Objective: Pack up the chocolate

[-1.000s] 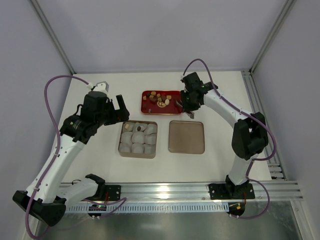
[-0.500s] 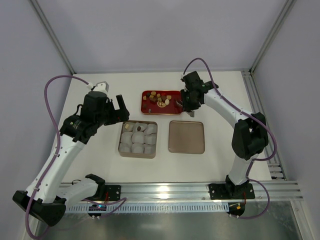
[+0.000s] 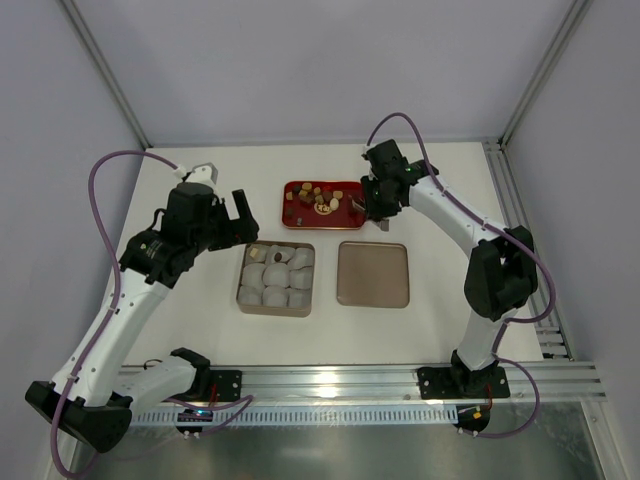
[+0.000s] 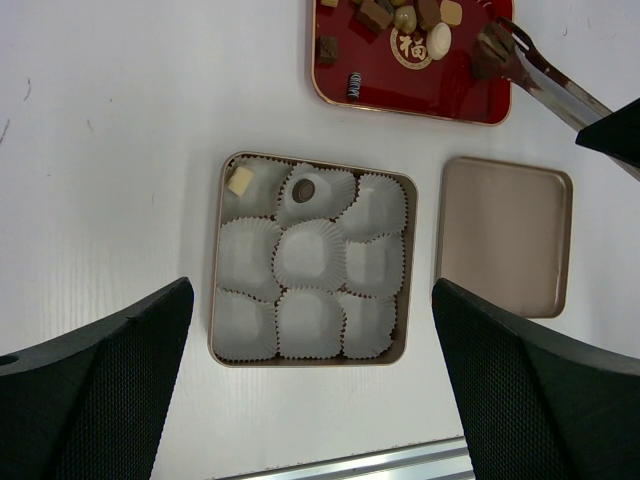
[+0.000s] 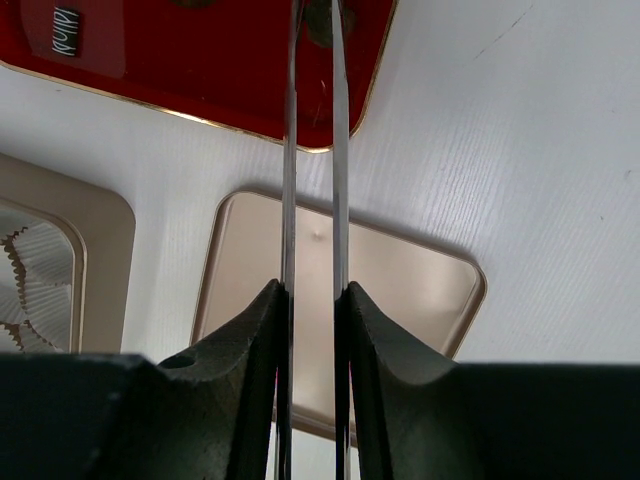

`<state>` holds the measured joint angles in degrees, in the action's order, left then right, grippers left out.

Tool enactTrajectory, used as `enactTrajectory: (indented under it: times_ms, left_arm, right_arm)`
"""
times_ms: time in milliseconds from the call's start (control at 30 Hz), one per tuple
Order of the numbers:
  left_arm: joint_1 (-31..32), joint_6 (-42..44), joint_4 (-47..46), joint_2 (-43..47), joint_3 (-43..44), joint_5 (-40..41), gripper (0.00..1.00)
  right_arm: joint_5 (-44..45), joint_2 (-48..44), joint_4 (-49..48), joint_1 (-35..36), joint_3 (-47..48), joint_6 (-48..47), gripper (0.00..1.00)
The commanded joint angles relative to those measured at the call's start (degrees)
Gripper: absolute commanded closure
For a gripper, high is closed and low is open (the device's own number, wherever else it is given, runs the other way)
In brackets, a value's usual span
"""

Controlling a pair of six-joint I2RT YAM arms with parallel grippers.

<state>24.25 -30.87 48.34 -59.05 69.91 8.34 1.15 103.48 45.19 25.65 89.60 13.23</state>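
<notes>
**Edges and blur hide the details**

Right wrist view: the tongs run off at 12 o'clock, where a dark piece between their tips is cut and blurred. The tin is clipped at 9 o'clock.
Left wrist view: the tray is cut at 12 o'clock, the left fingers at 6.
From above, the chocolate is too small to sort.

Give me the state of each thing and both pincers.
Tan square metal tin: open, nine white paper cups, two filled, seven empty.
Tan square lid: off, flat beside the tin.
Red rectangular tray: holds loose chocolates.
Metal tongs: tips around a dark piece in the tray.
Left pincer: open, above the tin.
Right pincer: shut on the tongs.
</notes>
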Motion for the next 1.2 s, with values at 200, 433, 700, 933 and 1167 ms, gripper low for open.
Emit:
enactTrajectory:
  times_ms: [200, 433, 700, 933, 1167]
  left_arm:
    - [-0.17, 0.46, -1.05, 1.3, 0.49, -0.08, 0.0]
    - [-0.17, 0.37, -1.05, 1.21, 0.49, -0.25, 0.0]
    - [-0.17, 0.11, -1.75, 1.04, 0.05, -0.78, 0.0]
    - [-0.17, -0.33, -2.02, 1.04, -0.21, -1.31, 0.0]
    - [-0.17, -0.24, -1.67, 1.21, -0.04, -0.96, 0.0]
  right_arm:
    - [-0.36, -3.73, -0.54, -0.16, 3.47, -0.05, 0.68]
    - [-0.44, -4.07, 0.34, -0.25, 2.95, -0.31, 0.64]
    - [-0.44, -8.03, 0.51, -0.25, -1.62, -0.93, 0.57]
    - [-2.81, -8.03, 0.16, -0.07, -4.96, -2.33, 0.57]
    - [-2.91, -7.51, 0.51, -0.07, -5.67, -3.13, 0.57]
